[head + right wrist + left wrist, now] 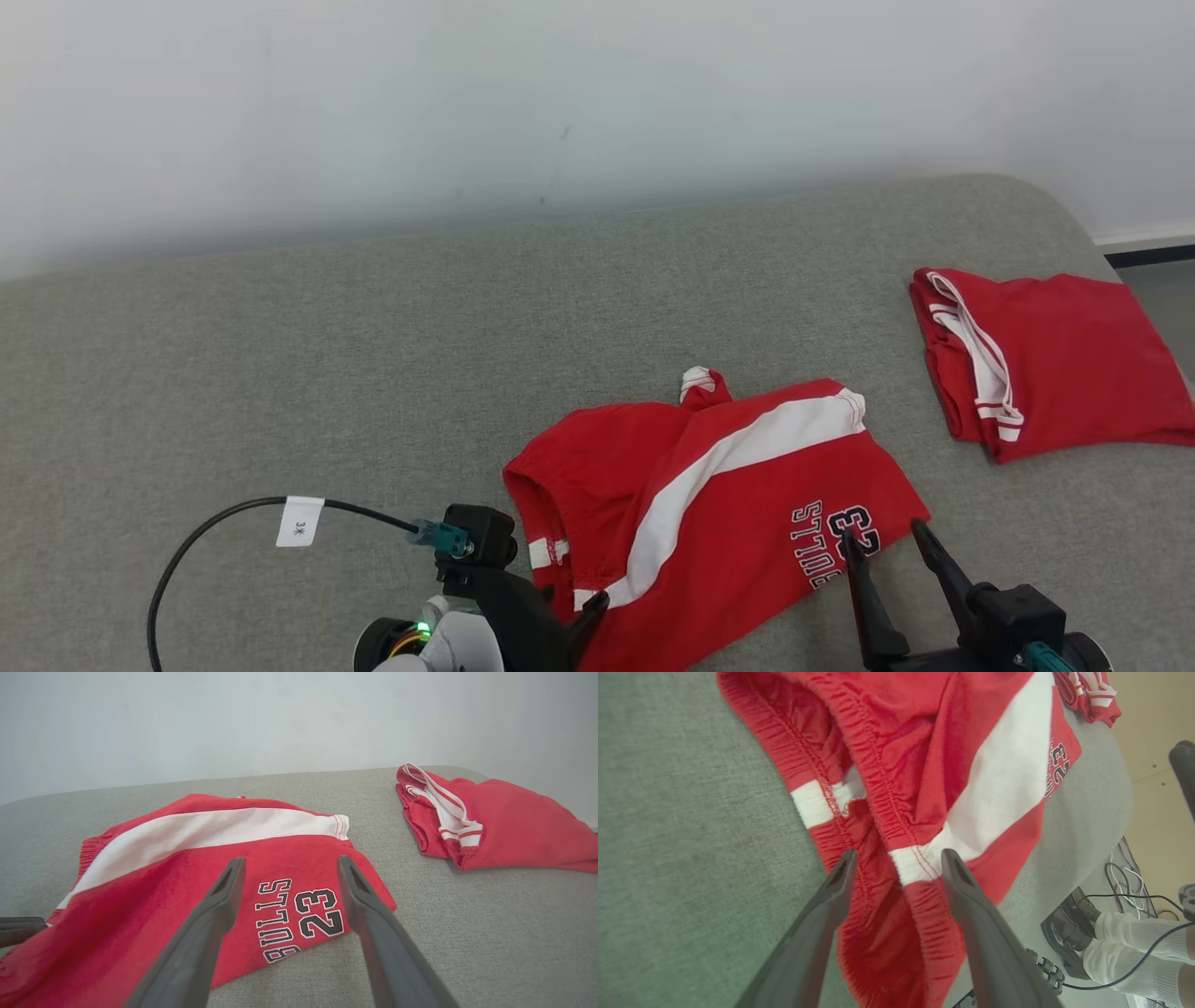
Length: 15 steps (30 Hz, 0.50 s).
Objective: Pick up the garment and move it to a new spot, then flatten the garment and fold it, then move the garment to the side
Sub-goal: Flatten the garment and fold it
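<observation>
Where everything lies, the table (373, 373): big, soft and grey, next to a white wall.
Red shorts (728, 504): near the front middle of the table, with a white stripe and dark letters. They are bumpy, not flat yet, so I think flattening comes next.
Other red garment (1055, 355): folded, at the far right of the table, well apart from the shorts.
Left pincer (896, 858): wide open, with one finger on each side of the stretchy waist edge. It holds nothing.
Right pincer (289, 865): wide open too, over the corner with the letters. It holds nothing.
Black cable (364, 512): loops on the table by the left arm and has a white tag (299, 520).
Foot (1066, 921): a person's black shoe on the floor, past the table edge.
What could go wrong: the waist gapes like a mouth, so the left pincer may pinch just one layer, and then the shorts would twist. The shorts lie close to the front edge, so a pull that way may drag them off. The cable may snag the arm.
Hard to see: the near end of the shorts is cut off in the head view. The left arm covers part of the waist. I cannot tell if the fingertips touch the cloth. A little red and white bit (698, 383) pokes out at the back, and I cannot tell what it is.
</observation>
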{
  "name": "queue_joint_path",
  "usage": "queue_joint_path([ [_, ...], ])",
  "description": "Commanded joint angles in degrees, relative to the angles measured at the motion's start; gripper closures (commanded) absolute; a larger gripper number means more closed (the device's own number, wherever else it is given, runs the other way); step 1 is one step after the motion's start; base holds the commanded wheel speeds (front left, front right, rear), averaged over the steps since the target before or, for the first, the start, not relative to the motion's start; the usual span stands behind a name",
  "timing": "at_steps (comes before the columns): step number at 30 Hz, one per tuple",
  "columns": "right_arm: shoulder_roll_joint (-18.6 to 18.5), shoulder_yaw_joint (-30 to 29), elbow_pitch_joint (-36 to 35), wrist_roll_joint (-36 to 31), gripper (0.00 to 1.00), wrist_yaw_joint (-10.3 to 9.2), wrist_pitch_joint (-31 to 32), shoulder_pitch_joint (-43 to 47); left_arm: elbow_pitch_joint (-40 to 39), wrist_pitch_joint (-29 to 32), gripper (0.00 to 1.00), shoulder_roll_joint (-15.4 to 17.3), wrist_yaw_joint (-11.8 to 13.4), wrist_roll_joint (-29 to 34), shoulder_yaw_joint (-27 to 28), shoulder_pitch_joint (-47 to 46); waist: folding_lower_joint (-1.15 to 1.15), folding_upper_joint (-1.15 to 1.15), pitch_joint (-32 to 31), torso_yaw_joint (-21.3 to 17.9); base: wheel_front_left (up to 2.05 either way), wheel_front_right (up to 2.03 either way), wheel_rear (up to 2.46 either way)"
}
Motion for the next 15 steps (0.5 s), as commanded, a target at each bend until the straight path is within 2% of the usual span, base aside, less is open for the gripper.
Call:
queue_joint_path([
  [1,0.14,0.06,-0.03,-0.11,0.00,-0.15,-0.48,0.27,0.85,-0.14,0.14,-0.07,0.53,0.77,0.03,-0.85,0.00,0.00,0.32,-0.81,0.00,0.00,0.00],
  [3,0.18,0.20,0.00,0.05,0.00,-0.15,-0.53,0.15,1.63,-0.33,0.22,-0.03,0.95,0.91,-0.18,-1.00,0.00,0.00,0.29,-1.08,0.00,0.00,0.00],
  [4,0.18,0.20,0.00,0.05,0.00,-0.15,-0.53,0.15,1.63,-0.33,0.22,-0.03,0.95,0.91,-0.18,-1.00,0.00,0.00,0.29,-1.08,0.00,0.00,0.00],
  [6,-0.84,0.24,1.46,0.85,0.00,-0.15,-1.36,-0.94,2.32,0.24,0.36,-0.24,0.84,0.36,-0.44,-0.57,0.00,0.00,0.20,-1.18,0.00,0.00,0.00],
  [12,-1.93,0.45,4.28,1.73,0.00,-0.15,-2.84,-2.04,1.94,2.21,0.42,0.15,0.49,-0.67,-1.04,0.76,0.00,0.00,-0.21,-0.81,0.00,0.00,0.00],
  [14,-2.24,0.52,5.24,1.84,0.00,-0.15,-3.15,-2.63,1.70,2.67,0.52,0.27,0.36,-0.80,-1.18,0.87,0.00,0.00,-0.39,-0.67,0.00,0.00,0.00],
  [15,-2.30,0.72,5.63,1.98,0.00,-0.15,-3.39,-2.79,1.70,2.58,0.53,0.25,0.46,-0.74,-1.19,0.89,0.00,0.00,-0.45,-0.63,0.00,0.00,0.00],
])
